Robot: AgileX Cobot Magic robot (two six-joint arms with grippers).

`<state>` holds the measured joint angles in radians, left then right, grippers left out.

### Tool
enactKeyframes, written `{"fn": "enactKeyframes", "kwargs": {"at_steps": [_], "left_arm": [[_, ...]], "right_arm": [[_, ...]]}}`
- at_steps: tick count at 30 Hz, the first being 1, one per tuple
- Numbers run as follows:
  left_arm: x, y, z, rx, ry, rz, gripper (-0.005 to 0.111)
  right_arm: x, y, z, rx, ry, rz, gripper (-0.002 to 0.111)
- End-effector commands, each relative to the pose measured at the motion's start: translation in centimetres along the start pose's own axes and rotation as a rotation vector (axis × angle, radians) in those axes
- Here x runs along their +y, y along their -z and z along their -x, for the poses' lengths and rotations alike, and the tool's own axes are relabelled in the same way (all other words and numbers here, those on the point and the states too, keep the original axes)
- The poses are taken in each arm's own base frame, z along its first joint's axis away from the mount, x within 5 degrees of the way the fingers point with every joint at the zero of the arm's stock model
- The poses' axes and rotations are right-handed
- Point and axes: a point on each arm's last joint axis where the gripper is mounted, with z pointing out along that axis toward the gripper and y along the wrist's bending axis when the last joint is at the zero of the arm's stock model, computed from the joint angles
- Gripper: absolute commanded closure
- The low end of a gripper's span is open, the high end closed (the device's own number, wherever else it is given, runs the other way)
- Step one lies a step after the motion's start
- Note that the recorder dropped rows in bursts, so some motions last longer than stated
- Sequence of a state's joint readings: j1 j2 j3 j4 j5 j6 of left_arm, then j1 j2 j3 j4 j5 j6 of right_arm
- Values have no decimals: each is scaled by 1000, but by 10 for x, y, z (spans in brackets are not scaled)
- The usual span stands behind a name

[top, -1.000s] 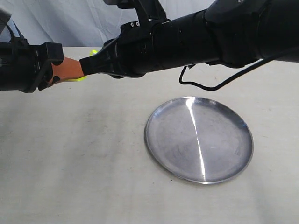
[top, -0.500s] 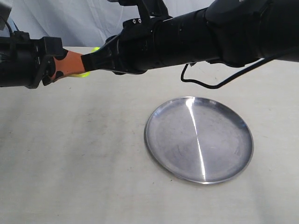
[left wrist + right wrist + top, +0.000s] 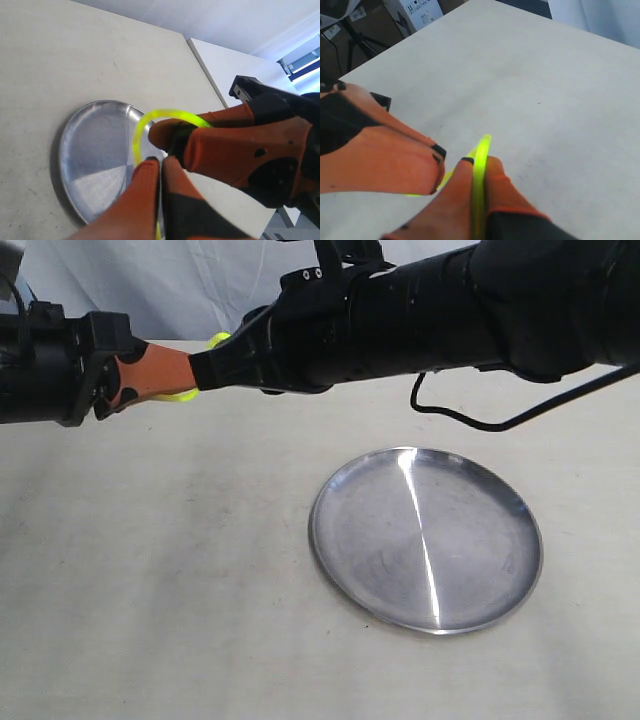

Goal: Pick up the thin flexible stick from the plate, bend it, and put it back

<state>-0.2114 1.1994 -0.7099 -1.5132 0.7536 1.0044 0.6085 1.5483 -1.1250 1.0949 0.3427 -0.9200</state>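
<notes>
The thin flexible stick (image 3: 143,124) is off the plate and up in the air, pulled into a tight yellow-green arc between my 2 sets of jaws, above the tabletop (image 3: 150,570) near its far edge and toward its left side. My left gripper (image 3: 161,162) is clenched on 1 end, fingers pressed flat together with the strand running down between them. My right gripper (image 3: 474,162) is clamped on the other end, the stick standing up out of its pinch as a bright loop. The 2 grippers sit tip to tip, almost touching. The plate (image 3: 316,540) lies flat and bare, well apart from my hold, nearer the front edge and right of the middle. I judge the strand to weigh almost nothing and to be springy and smooth. It should want to snap straight the moment 1 end is freed, and it could slide out of a loose pinch. Holding it close to each end seems right, since that leaves the middle free to curve. Bending it much tighter risks a kink.
</notes>
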Motion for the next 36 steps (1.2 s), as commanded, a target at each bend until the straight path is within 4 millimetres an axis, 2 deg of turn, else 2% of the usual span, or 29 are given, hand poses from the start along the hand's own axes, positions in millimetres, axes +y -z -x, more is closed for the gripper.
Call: {"fn": "enactKeyframes", "kwargs": {"at_steps": [1,7,14,36], "left_arm": [[-9,-2,-1,13,5,-58,107],[-20,-8,-4,52,-70,-73,107],[-18,-9,-5,68,-109,-30,107],[-13,-8,-11,141,-373,-1,107]], "right_arm": [[5,4,-2,22,12,12,108],[6,11,2,10,15,-5,108],[10,24,9,-17,-20,-7,108],[5,24,9,-64,-316,-50,108]]}}
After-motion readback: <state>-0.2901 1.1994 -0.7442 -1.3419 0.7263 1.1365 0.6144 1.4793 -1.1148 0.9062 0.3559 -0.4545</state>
